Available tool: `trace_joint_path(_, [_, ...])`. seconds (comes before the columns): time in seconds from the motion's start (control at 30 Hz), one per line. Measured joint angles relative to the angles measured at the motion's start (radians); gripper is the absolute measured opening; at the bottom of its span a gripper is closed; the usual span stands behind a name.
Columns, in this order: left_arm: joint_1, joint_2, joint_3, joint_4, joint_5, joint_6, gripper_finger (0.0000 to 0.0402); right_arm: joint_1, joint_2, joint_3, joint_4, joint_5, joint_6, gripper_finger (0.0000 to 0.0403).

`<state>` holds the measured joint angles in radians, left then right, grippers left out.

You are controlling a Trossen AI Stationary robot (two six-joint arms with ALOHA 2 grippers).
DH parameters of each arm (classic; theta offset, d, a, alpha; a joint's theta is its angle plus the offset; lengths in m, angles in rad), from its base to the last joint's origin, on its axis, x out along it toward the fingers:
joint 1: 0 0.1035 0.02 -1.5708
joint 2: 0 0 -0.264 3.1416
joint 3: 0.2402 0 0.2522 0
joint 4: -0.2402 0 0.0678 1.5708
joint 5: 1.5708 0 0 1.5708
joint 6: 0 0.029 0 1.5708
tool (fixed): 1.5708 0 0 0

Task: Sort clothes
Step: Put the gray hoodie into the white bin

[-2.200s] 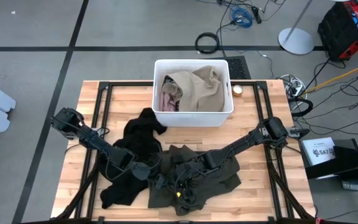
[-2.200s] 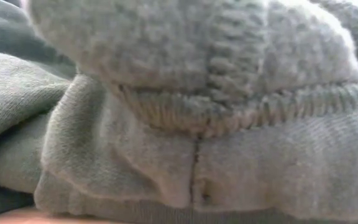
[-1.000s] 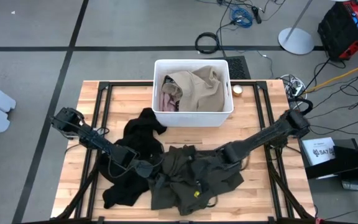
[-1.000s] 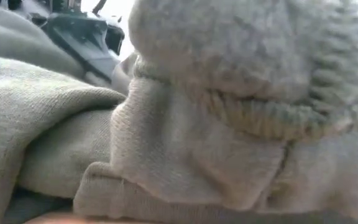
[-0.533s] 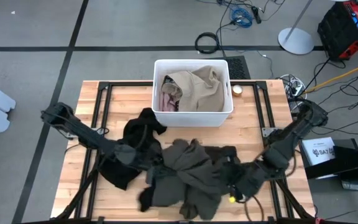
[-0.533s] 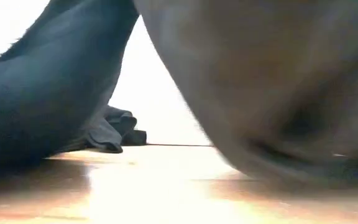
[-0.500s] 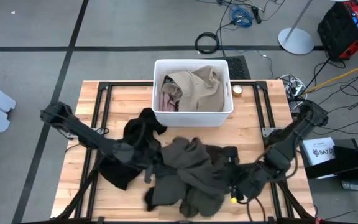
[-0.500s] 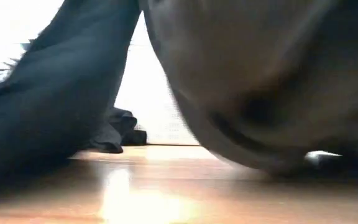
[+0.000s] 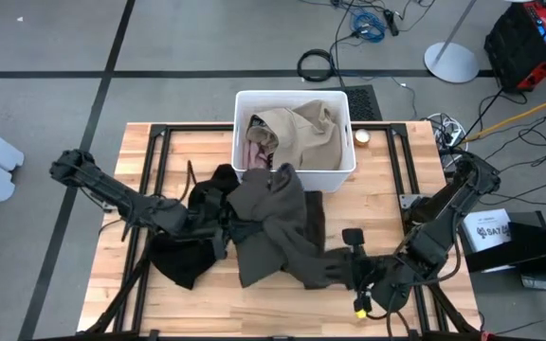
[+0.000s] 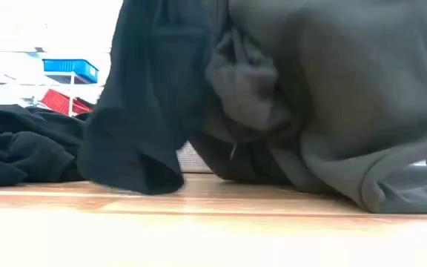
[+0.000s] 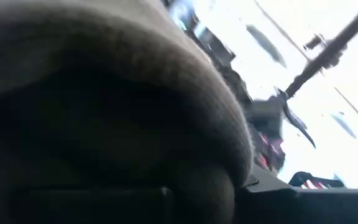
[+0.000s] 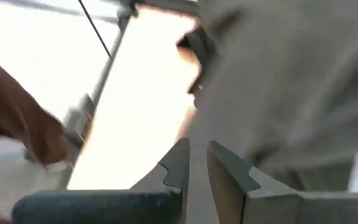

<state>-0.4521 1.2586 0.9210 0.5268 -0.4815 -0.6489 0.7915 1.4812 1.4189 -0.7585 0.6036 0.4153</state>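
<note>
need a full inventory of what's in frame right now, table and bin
olive-green garment: 1, dark olive, table centre, stretched between both arms, one end reaching the bin's front wall
black garment: 1 heap, black, left of the olive one, on the table
khaki-tan garment: 1, tan, in the bin
pink garment: 1, pale pink, in the bin's left part, mostly covered by the tan one
bin: 1, white, back centre of the table
small round object: 1, pale, right of the bin; cannot tell what it is
table: 1, light wood, black frame rails
left gripper: at the olive garment's left edge, fingers buried in cloth
right gripper: at the garment's near right end, fingers nearly together
</note>
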Motion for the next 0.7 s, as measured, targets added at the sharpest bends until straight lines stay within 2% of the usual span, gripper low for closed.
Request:
trace_joint_path(0.13, [0.0, 0.003, 0.002, 0.009, -0.162, -0.025, 0.005, -0.005, 0.055, 0.0, 0.223, -0.05, -0.146, 0.0043])
trace_joint_path(0.27, [0.001, 0.007, 0.002, 0.017, -0.27, -0.026, 0.005, -0.021, 0.14, 0.001, 0.448, -0.073, -0.242, 0.0043])
trace_joint_path(0.37, [0.001, 0.007, 0.002, 0.025, -0.29, -0.06, 0.005, -0.058, 0.238, 0.002, 0.561, 0.02, -0.242, 0.0043])
trace_joint_path(0.43, [0.001, 0.007, 0.002, 0.02, -0.29, -0.078, 0.005, -0.087, 0.297, -0.001, 0.57, 0.093, -0.261, 0.0045])
trace_joint_path(0.53, [-0.001, 0.007, 0.002, 0.018, -0.29, -0.079, 0.005, -0.132, 0.339, -0.002, 0.553, 0.098, -0.308, 0.0064])
trace_joint_path(0.7, [-0.009, 0.007, 0.002, 0.013, -0.289, -0.079, 0.005, -0.23, 0.347, -0.001, 0.556, 0.098, -0.261, 0.0125])
